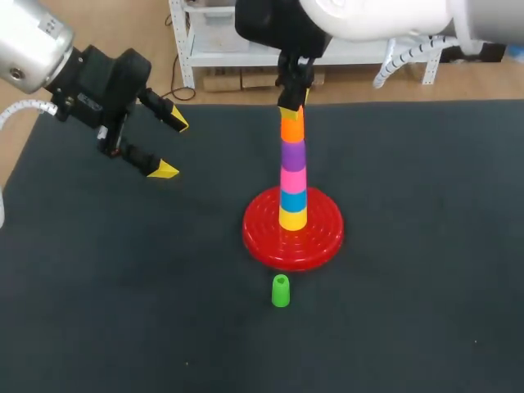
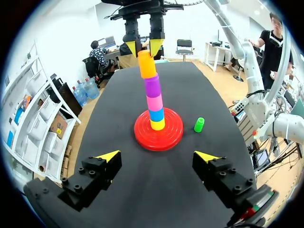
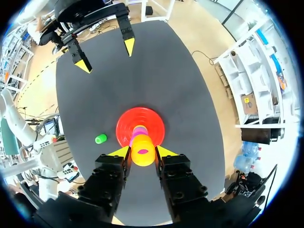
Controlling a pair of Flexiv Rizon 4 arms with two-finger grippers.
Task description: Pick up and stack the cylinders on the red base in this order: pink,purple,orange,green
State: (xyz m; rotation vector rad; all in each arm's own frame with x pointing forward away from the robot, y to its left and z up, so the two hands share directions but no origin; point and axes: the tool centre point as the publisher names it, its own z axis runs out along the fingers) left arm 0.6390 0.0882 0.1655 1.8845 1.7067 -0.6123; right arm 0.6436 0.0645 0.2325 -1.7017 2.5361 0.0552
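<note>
On the red base point(image 1: 260, 236) stands a tower of cylinders: yellow, blue, pink point(image 1: 293, 177), purple point(image 1: 293, 152), and orange point(image 1: 292, 127) on top. My right gripper point(image 1: 292, 102) comes down from above and is shut on the orange cylinder point(image 3: 142, 150), a yellow tip on each side of it. The green cylinder point(image 1: 280, 291) stands alone on the mat just in front of the base. My left gripper point(image 1: 170, 147) hangs open above the table's left part, well away from the tower, with nothing between its fingers.
A dark mat point(image 1: 426, 311) covers the table. Its far edge runs well behind the tower. Bare mat lies to the left, right and front of the base.
</note>
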